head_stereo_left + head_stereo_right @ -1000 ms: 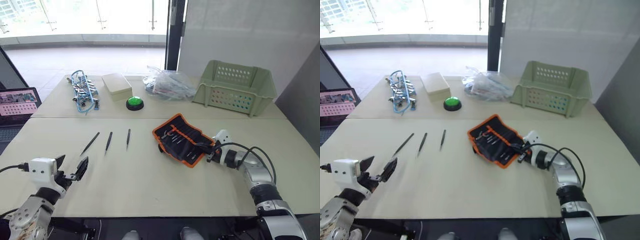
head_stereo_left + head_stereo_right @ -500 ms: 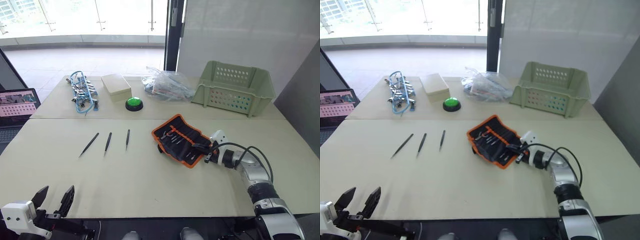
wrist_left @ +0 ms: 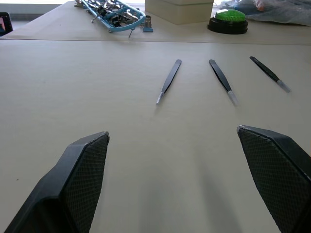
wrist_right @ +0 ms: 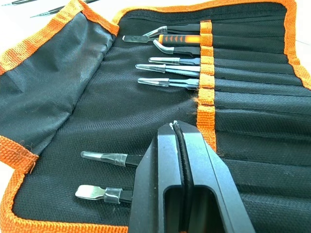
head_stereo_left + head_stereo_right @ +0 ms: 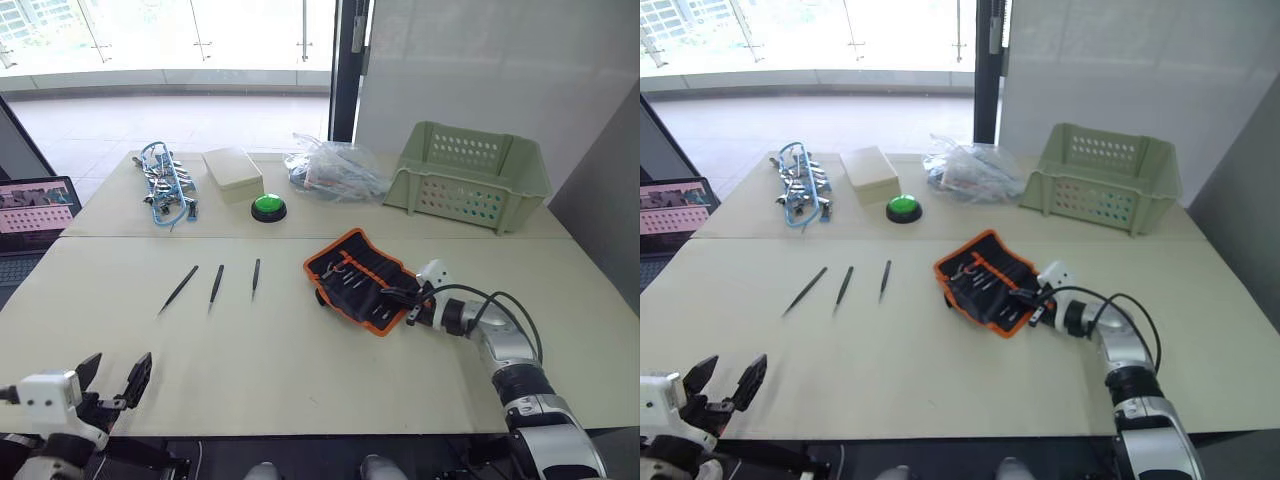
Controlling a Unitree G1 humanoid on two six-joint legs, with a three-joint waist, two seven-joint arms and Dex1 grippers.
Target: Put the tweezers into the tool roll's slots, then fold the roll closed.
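Observation:
Three slim black tweezers (image 5: 216, 284) lie side by side on the table's left half, also ahead of my left gripper in its wrist view (image 3: 221, 80). The tool roll (image 5: 345, 262), black with orange edging, lies unfolded at centre right. Several tools sit in its slots (image 4: 170, 70). My right gripper (image 5: 387, 294) rests low over the roll's near right part. It is shut (image 4: 174, 127). My left gripper (image 5: 110, 378) hangs at the table's near left edge, wide open (image 3: 172, 133) and holding nothing.
At the back stand a pale green perforated basket (image 5: 468, 175), a crumpled plastic bag (image 5: 335, 170), a green button (image 5: 268, 205), a beige box (image 5: 232, 172) and a tangle of blue-and-silver clips (image 5: 165, 190). A laptop (image 5: 35, 205) sits off the left edge.
My left gripper has dropped from over the near left of the table down to its front edge, staying open. My right gripper has crept slightly left over the roll.

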